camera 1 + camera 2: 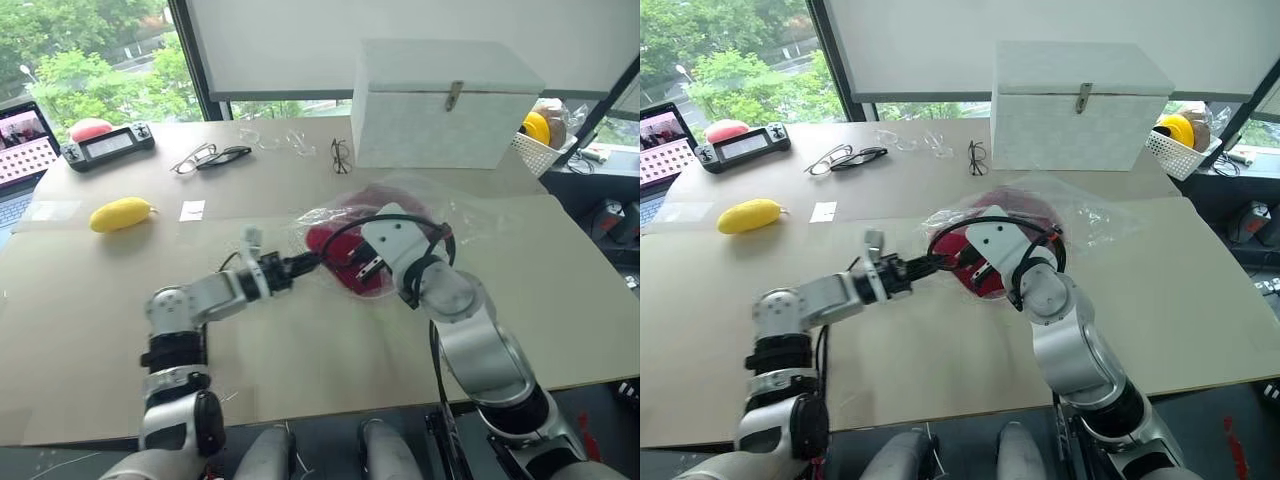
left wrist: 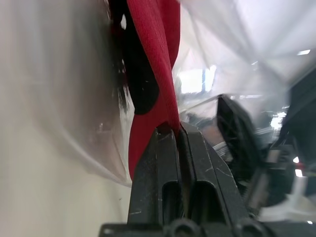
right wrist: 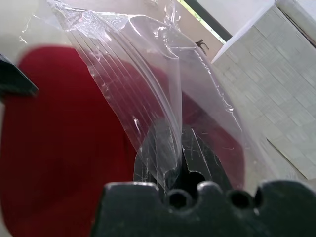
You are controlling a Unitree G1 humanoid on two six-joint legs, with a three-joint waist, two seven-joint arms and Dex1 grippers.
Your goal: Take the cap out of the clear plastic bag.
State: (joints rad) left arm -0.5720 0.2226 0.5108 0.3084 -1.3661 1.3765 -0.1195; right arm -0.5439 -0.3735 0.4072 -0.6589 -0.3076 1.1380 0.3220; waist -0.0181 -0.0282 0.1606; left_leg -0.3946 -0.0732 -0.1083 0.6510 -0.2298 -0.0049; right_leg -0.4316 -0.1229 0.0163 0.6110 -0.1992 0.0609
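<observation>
The cap lies inside the clear plastic bag at mid-table, near the white box. The left gripper, reaching level from the cap's left, is clamped on a fold of red fabric at the bag's mouth. The right gripper pinches the bag's film. Extraction likely runs leftward, away from the right gripper.

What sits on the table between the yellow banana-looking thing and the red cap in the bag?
In the left eye view, only a small white card lies between the yellow fruit and the cap; otherwise bare table.
</observation>
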